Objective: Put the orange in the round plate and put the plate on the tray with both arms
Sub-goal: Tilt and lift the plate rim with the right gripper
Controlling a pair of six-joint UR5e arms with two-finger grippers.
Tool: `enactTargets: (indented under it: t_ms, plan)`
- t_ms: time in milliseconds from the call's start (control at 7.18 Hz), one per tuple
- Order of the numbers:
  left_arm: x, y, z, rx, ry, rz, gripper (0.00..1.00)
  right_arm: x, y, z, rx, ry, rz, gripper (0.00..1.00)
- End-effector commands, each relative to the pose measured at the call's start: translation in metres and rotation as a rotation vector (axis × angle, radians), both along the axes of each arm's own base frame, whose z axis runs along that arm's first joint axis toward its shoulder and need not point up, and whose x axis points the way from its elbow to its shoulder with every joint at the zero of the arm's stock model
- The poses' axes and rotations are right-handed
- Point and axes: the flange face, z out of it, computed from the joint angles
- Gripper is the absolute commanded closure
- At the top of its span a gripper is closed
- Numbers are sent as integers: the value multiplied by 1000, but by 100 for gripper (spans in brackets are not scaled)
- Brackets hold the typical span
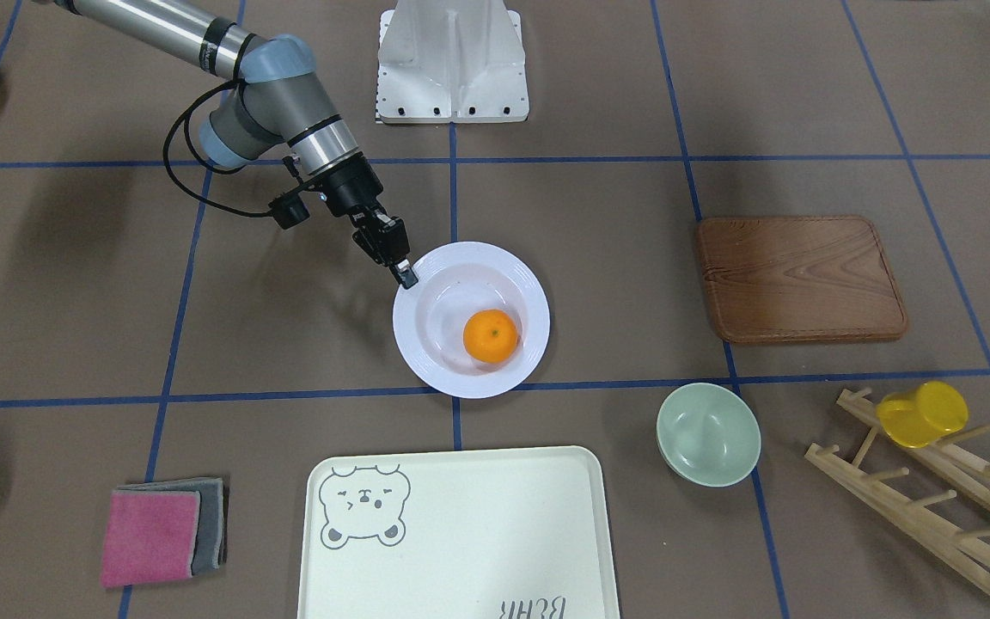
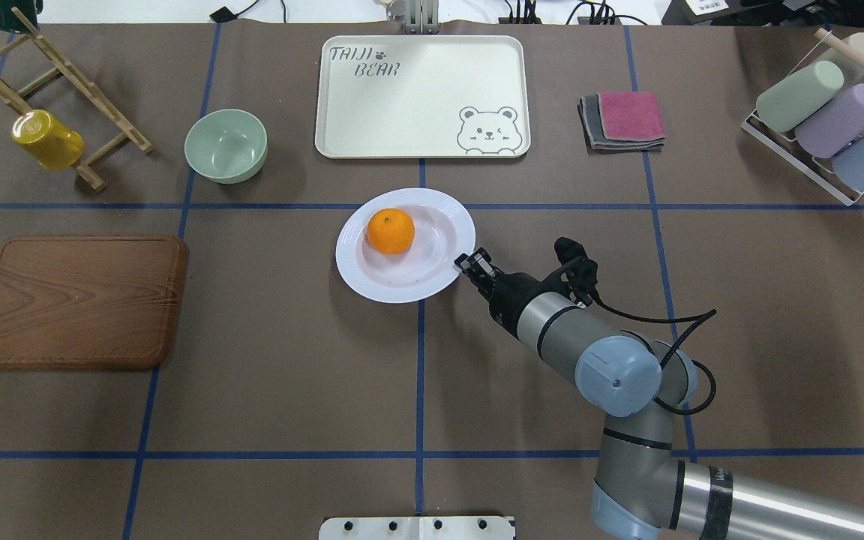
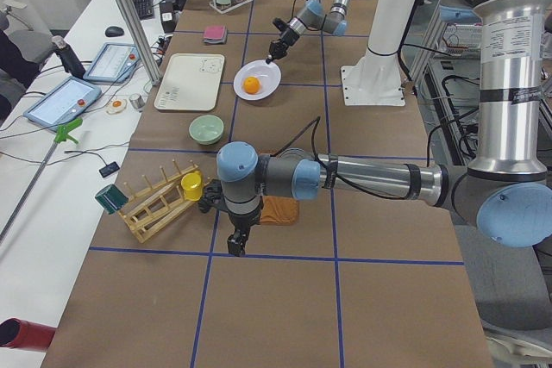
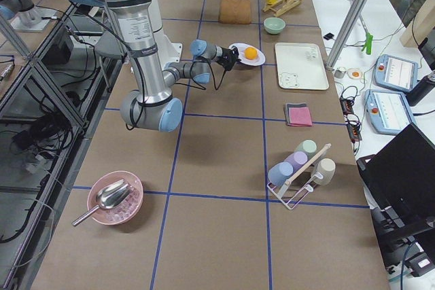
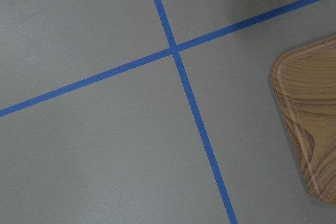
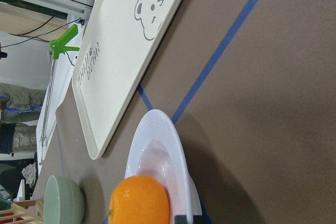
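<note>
The orange (image 1: pixel 491 335) lies inside the round plate (image 1: pixel 529 292), which rests on the brown table in front of the tray (image 1: pixel 478 533). My right gripper (image 1: pixel 405 277) comes in low from the robot's side. Its narrow black fingers are closed on the plate's rim (image 2: pixel 372 281). In the right wrist view the orange (image 6: pixel 139 200) and the plate's ribbed rim (image 6: pixel 157 124) fill the bottom, with the tray (image 6: pixel 121 51) beyond. My left gripper (image 3: pixel 235 246) hangs over bare table near the wooden board, seen only from the side, so I cannot tell whether it is open or shut.
A wooden board (image 2: pixel 79 300), a pale green bowl (image 2: pixel 225 145) and a yellow cup (image 2: pixel 48 139) on a wooden rack stand on the robot's left. Folded cloths (image 2: pixel 623 120) and a rack of cups (image 2: pixel 822 120) are on its right.
</note>
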Motion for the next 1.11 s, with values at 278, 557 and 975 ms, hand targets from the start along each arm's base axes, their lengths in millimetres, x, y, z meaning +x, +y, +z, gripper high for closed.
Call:
enactTargets:
  t_ms: [278,557,975]
  plan:
    - [0,0,-1,1,0,0,2,12,-7,-7,-26,-110,79,100]
    - [0,0,-1,3,0,0,2,25,-7,-7,8,-202,100,100]
    - [0,0,-2,4,0,0,2,47,-40,-16,20,-210,188,100]
